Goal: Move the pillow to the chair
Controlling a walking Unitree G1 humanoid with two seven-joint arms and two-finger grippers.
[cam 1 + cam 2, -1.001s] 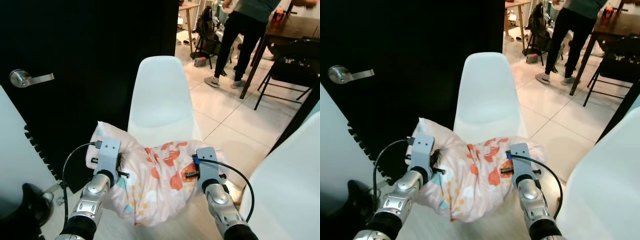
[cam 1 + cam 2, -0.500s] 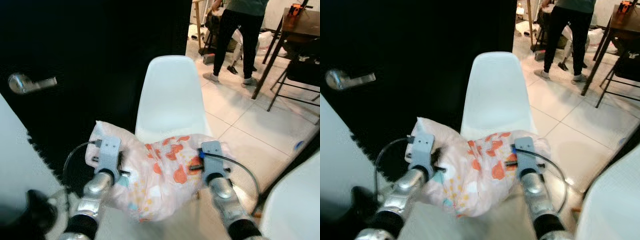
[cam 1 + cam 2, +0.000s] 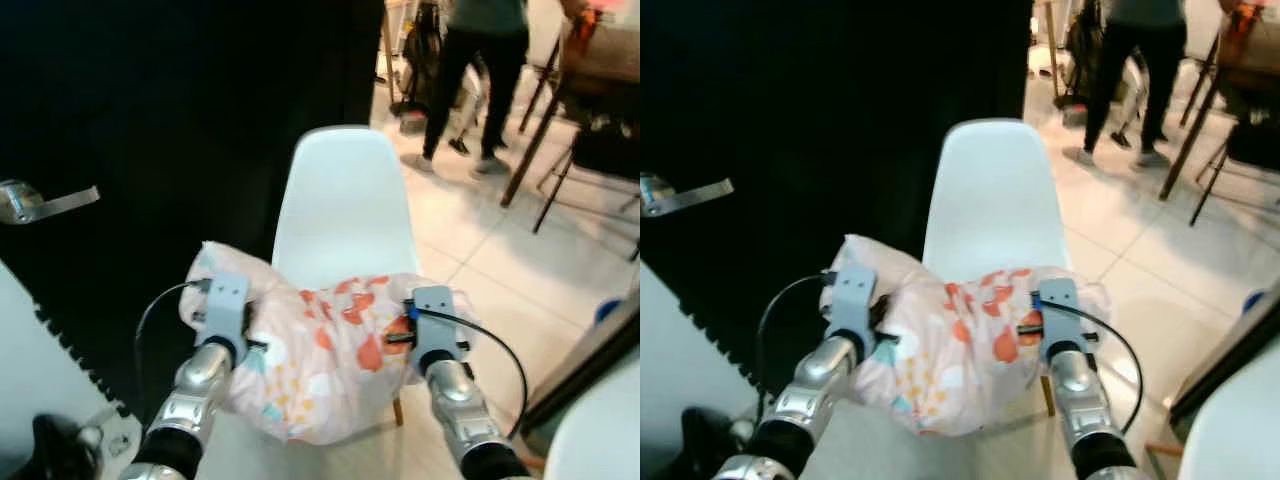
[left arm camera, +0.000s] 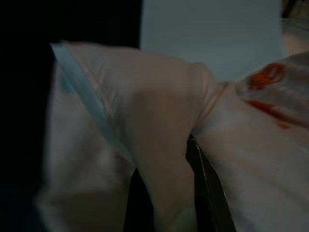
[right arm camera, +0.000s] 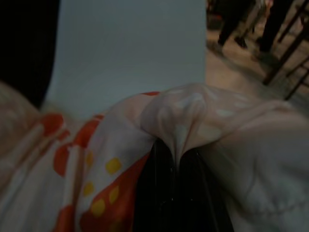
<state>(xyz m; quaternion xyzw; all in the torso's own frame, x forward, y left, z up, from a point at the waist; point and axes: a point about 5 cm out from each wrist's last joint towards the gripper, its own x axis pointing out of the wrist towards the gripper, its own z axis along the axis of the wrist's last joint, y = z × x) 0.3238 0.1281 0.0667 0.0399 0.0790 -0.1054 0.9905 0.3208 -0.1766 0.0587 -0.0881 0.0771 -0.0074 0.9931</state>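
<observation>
1. Left eye view: pillow (image 3: 320, 350), pale pink with orange and yellow print, is held in the air between both arms, in front of the white chair (image 3: 342, 205) and over its seat's near edge. The left gripper (image 3: 238, 335) is at the pillow's left end and the right gripper (image 3: 412, 335) at its right end; the fingers are buried in fabric. The frame is slightly blurred.
2. Right eye view: same layout. The chair stands against a dark door (image 3: 790, 120) with a lever handle (image 3: 675, 192). A person (image 3: 1135, 70) stands well apart on the tiled floor, by a dark table (image 3: 1250, 60).
3. Left wrist view: the black fingers (image 4: 205, 193) are nearly closed, pinching a fold of pillow fabric between them. The white chair back lies beyond.
4. Right wrist view: the fingers (image 5: 166, 193) are closed tight on a bunched pleat of fabric. The chair back lies straight ahead.
5. Judgement, step in hand: carry forward and lower. Keep both pinches level and move the arms together so the cloth does not slip; bring the pillow fully over the seat before releasing.
6. Containers: none present. The chair seat is the receiving surface; what shows of it is bare, and the pillow hides most of it.
</observation>
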